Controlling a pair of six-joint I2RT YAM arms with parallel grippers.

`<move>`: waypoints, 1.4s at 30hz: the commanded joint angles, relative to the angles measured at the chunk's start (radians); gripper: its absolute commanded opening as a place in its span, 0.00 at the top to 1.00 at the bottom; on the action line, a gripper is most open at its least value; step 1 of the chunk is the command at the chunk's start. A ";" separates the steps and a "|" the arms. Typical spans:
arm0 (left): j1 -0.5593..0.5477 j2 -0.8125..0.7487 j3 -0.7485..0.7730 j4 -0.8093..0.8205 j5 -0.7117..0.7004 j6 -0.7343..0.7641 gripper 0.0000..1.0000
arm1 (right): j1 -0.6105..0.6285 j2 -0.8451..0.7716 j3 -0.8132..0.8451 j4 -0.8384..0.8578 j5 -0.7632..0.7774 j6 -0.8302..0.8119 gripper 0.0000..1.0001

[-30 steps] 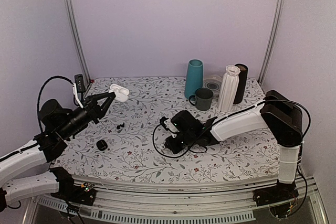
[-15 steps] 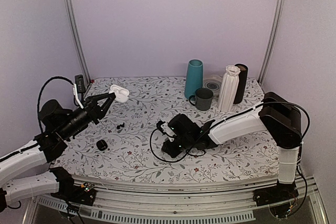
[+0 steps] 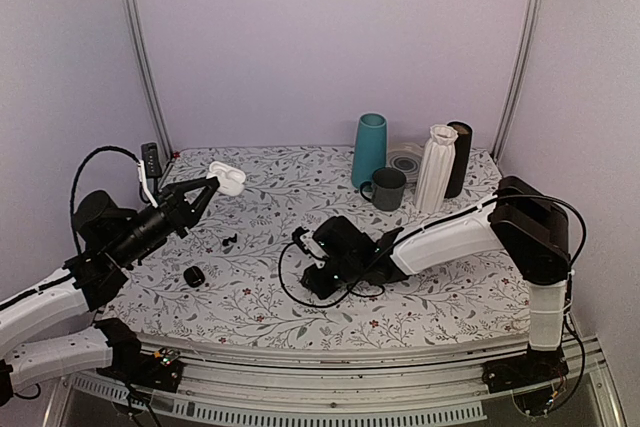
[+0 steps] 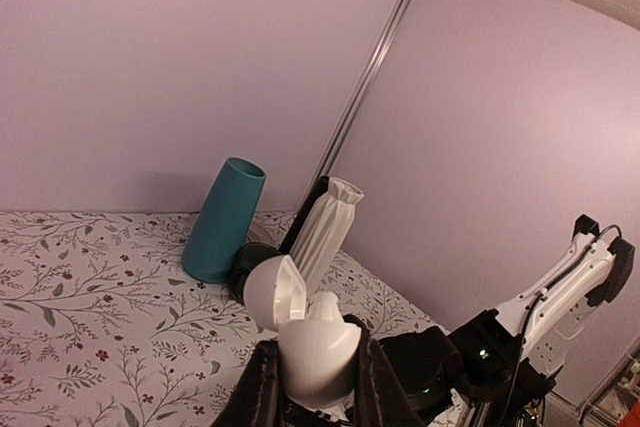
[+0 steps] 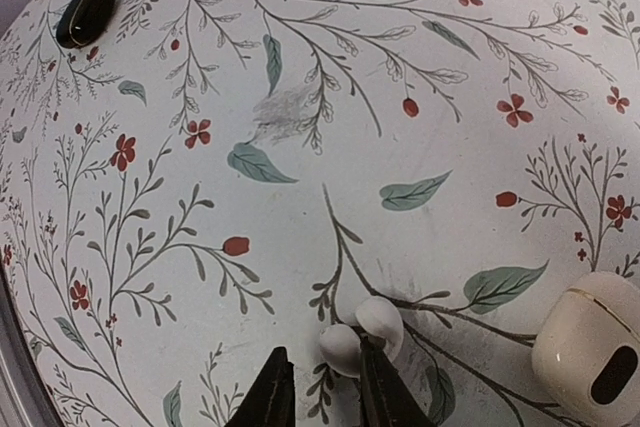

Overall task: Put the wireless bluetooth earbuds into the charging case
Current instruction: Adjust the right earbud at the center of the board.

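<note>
My left gripper (image 3: pixel 212 185) is raised at the left and shut on a white charging case (image 4: pixel 312 347) with its lid open; a white piece stands in it. Two tiny dark earbuds (image 3: pixel 229 240) lie on the cloth below it. My right gripper (image 3: pixel 308 282) is low on the cloth at centre, with its jaws a little apart and nothing between them (image 5: pixel 320 387). A small white two-lobed bud (image 5: pixel 362 332) lies against the tip of its right finger. A larger cream bud-like piece with a black oval (image 5: pixel 590 347) lies to the right.
A black pebble-shaped case (image 3: pixel 194 275) lies near left, also in the right wrist view (image 5: pixel 86 14). At the back stand a teal vase (image 3: pixel 369 150), a dark mug (image 3: pixel 387 189), a white ribbed vase (image 3: pixel 437 169) and a black cylinder (image 3: pixel 459 159). A cable loops by the right gripper.
My right gripper has slid left and a little nearer over the cloth. My left gripper has held still with the white case.
</note>
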 commanded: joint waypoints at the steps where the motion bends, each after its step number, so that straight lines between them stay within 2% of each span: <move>1: 0.016 -0.011 -0.006 0.012 0.007 -0.007 1.00 | 0.019 0.014 0.030 -0.009 -0.021 0.032 0.77; 19: 0.017 -0.001 -0.007 0.021 0.010 -0.007 1.00 | 0.035 -0.064 0.033 -0.067 -0.062 0.120 0.76; 27: 0.017 0.001 -0.004 0.027 0.016 -0.009 1.00 | -0.004 -0.093 0.073 -0.110 -0.024 0.109 0.69; 35: 0.019 -0.007 -0.006 0.022 0.017 -0.006 1.00 | -0.017 -0.084 0.028 -0.044 -0.076 -0.007 0.69; 42: 0.020 -0.028 -0.011 0.007 0.008 -0.005 1.00 | -0.044 -0.083 -0.008 -0.018 -0.013 -0.091 0.69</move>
